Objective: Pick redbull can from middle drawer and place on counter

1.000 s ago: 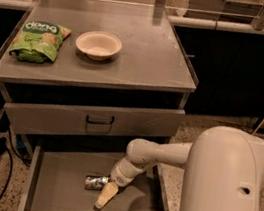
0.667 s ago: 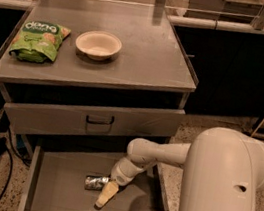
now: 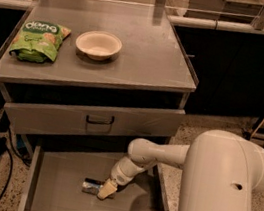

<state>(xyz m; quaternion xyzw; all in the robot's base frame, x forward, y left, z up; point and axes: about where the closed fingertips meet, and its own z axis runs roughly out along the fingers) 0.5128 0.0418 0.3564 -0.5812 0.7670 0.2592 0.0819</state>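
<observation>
Camera view shows the small slim silver aluminium redbull can [image 3: 90, 187] lying on its side on the bare floor of the wide shallow grey steel middle drawer [image 3: 57, 185], which is pulled open at 6 o'clock under the cabinet. The white two-finger gripper [image 3: 106, 191] is down inside this drawer, at the 3 o'clock end of the can and touching or overlapping it; whether it is open or already clamped on the can cannot be told. The risk, as a judgement, is that a round can lying flat may roll toward 9 o'clock if it is pushed and not enclosed. A hold only on the end of the can could also let it tilt and slip during the lift. On the way up toward 12 o'clock, the can or the white arm [image 3: 154, 154] could knock the closed grey drawer front with black pull handle [image 3: 100, 120]. On the flat brushed grey steel counter [image 3: 146, 54], the cream round bowl [image 3: 98, 45] and the green snack bag [image 3: 38, 40] occupy the 9 o'clock half, so the 3 o'clock half looks safer.
</observation>
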